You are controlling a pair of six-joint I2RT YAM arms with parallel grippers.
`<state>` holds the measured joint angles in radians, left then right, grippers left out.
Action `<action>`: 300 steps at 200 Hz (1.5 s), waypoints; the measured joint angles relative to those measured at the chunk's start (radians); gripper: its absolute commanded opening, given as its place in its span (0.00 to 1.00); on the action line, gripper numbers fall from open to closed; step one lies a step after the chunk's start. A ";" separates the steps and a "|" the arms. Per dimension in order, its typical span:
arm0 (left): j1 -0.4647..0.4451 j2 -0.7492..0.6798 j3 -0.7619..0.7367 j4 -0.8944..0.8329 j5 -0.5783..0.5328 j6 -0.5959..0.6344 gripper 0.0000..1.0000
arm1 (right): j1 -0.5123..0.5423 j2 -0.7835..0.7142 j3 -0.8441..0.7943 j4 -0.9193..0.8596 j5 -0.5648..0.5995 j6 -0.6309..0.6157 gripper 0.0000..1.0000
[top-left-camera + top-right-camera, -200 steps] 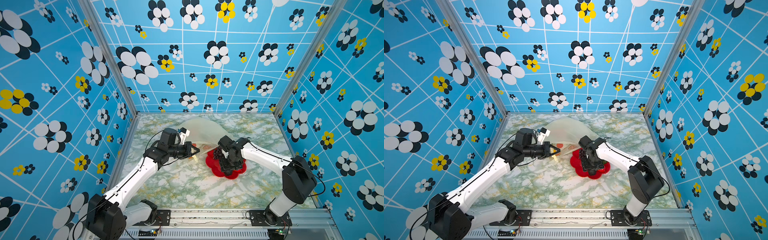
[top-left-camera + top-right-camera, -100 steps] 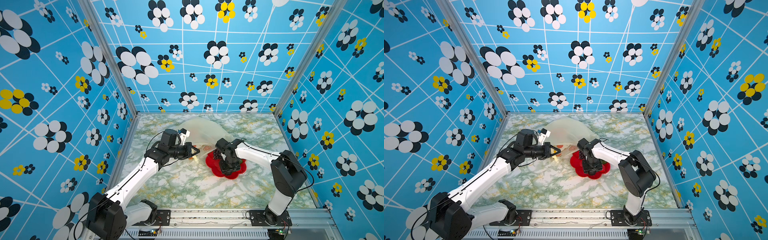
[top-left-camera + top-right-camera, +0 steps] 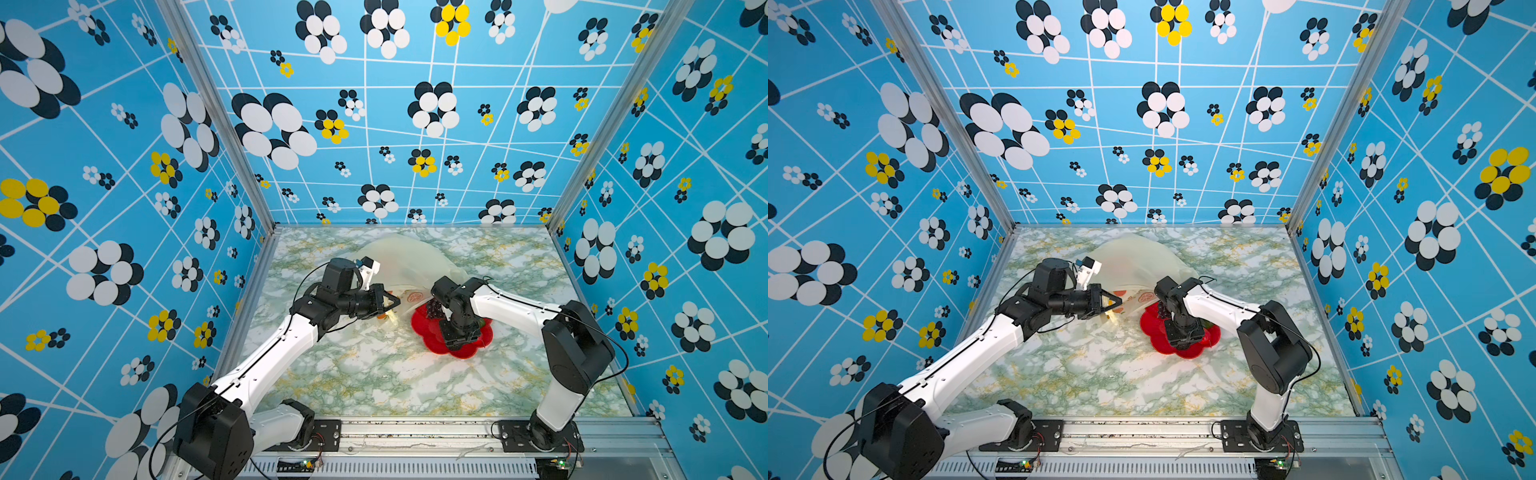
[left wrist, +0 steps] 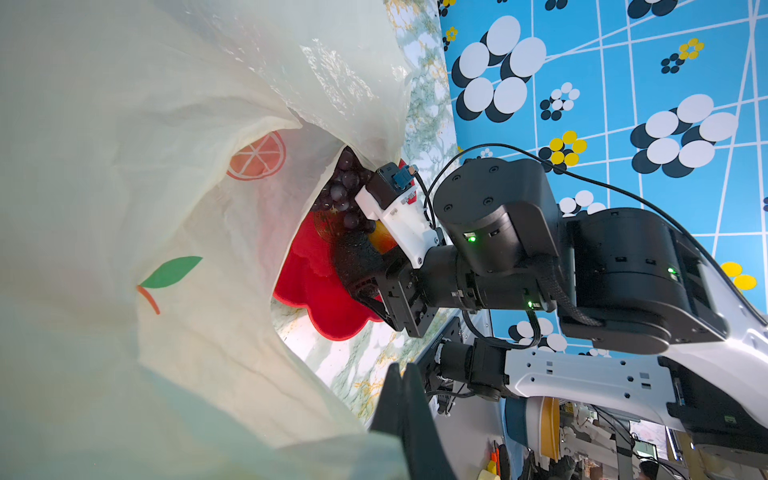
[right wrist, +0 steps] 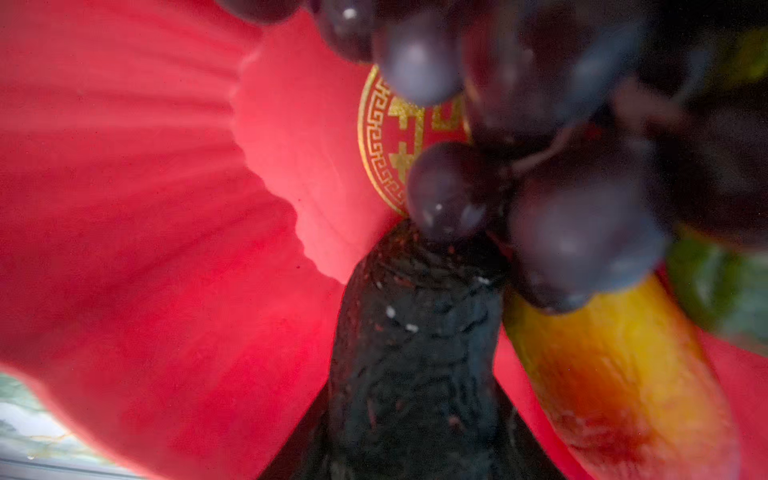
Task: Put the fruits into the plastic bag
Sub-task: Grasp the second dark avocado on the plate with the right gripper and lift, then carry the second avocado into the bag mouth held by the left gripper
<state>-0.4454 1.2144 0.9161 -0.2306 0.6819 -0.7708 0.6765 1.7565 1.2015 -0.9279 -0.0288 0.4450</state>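
Fruits (grapes (image 3: 434,309), black piece (image 5: 415,353), yellow-red one (image 5: 615,374)) sit heaped on the plate (image 3: 424,332), right of centre, just beside the bag (image 3: 405,257) mouth. They look light, hard and glossy, probably slippery, so grip each across its middle. Left gripper (image 3: 395,305) is clenched on the limp bag rim. Right gripper (image 3: 455,343) is down among the fruits and its jaws are closed on the black piece. Table (image 3: 374,374) is flat with free room near, walls well apart.
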 measured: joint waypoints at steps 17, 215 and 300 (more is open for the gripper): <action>0.000 0.000 0.000 0.000 0.001 0.000 0.00 | 0.000 -0.032 0.008 -0.008 -0.008 0.000 0.41; -0.011 0.053 0.001 0.014 -0.005 0.001 0.00 | -0.010 0.168 0.332 0.288 -0.733 0.218 0.41; -0.053 0.059 0.002 0.059 0.023 0.005 0.00 | -0.105 0.241 0.388 0.440 -0.621 0.350 0.56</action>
<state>-0.4980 1.2736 0.9180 -0.1719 0.7044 -0.7658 0.5716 1.9976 1.5894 -0.4881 -0.6495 0.7952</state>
